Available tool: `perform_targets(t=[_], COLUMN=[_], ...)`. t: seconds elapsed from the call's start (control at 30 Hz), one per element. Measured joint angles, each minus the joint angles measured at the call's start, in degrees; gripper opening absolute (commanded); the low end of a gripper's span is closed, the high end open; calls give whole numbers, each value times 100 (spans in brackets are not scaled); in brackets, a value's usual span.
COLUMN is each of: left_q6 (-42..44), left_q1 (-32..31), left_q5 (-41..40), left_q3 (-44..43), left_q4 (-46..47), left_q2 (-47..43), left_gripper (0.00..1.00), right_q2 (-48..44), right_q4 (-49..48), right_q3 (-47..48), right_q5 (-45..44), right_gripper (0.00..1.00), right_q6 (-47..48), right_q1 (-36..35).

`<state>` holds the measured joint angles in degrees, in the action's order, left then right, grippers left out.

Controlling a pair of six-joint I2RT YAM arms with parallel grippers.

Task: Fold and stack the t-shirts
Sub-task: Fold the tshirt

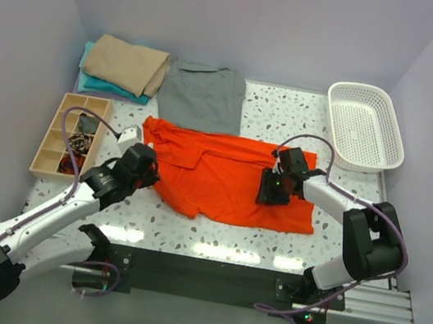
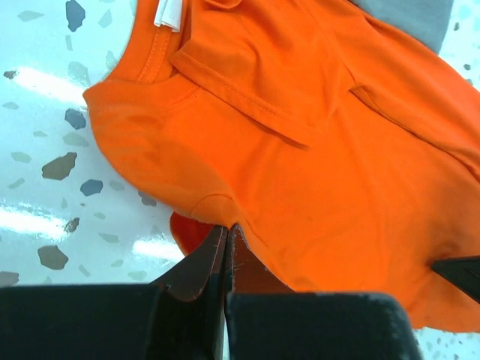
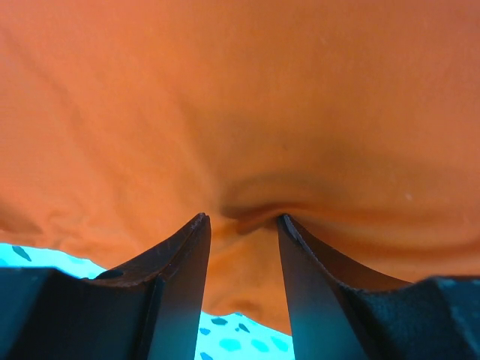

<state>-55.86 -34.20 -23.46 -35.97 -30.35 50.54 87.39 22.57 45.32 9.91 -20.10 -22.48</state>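
Top camera first: the orange-red t-shirt (image 1: 222, 175) lay spread flat in the middle of the table (image 1: 274, 118), neck end to the left. The grey t-shirt (image 1: 202, 97) was flat behind it, their edges touching or overlapping. A folded tan t-shirt (image 1: 126, 64) sat on a folded teal t-shirt (image 1: 104, 89) in the far left corner. The wooden tray (image 1: 45, 152) was at the left edge and the white mesh basket (image 1: 365, 127) at the far right. My left tool (image 1: 151, 172) was at the shirt's left edge and my right tool (image 1: 271, 192) was down on the cloth toward its right end.

Left wrist cam: the fingers (image 2: 199, 270) were squeezed together, with the near edge of the orange cloth pinched between the tips, just below the collar. You could see the white label (image 2: 169, 11) inside the neck, and a corner of the grey one at top right. Speckled table to the left.

Right wrist cam: pretty much all orange. The fingers (image 3: 180, 262) were a narrow way apart, tips pressed into the shirt, with a small ridge of cloth bunched up between them. Honestly I couldn't tell whether that counted as a real grip or the tool was just resting on it. A sliver of table showed under the near hem
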Motion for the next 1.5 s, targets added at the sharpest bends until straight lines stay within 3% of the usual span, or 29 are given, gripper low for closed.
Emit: perform_targets(t=[0.43,0.53,0.57,0.6,0.63,0.67,0.73,0.83,1.0,1.17,1.3,1.5], left_q6=[874,1071,1141,1198,1250,1290,1397,1469,1523,1471,1250,857], left_q1=[1220,1327,1364,1412,1464,1530,1622,1683,1681,1681,1665,1641], left_q5=[275,299,323,354,396,470,553,610,684,809,1145,1547], left_q3=[-350,-883,-1036,-1220,-1408,-1606,-1834,-1864,-1213,-214,577,1768], left_q4=[1602,1902,2006,2109,2199,2282,2363,2334,2258,1912,1847,2070], left_q2=[2243,2946,3156,3414,3668,3958,4350,4548,3620,1521,391,17], left_gripper=[0,22,38,47,65,72,79,81,82,79,74,65], right_q2=[695,660,627,581,518,435,275,98,-149,-197,-197,-197], right_q4=[-138,-92,-48,-11,22,83,258,472,640,737,752,752], right_q3=[664,662,643,608,566,498,382,321,332,446,612,717], right_q5=[-39,-162,-249,-321,-385,-474,-605,-748,-800,-859,-894,-894], right_gripper=[40,40,40,40,41,41,43,43,44,44,44,44], right_q6=[9,-31,-52,-63,-74,-87,-92,-87,-63,-28,-9,26], right_q1=[0,-15,-20,-20,-17,-17,-17,-17,-17,-17,-17,-17])
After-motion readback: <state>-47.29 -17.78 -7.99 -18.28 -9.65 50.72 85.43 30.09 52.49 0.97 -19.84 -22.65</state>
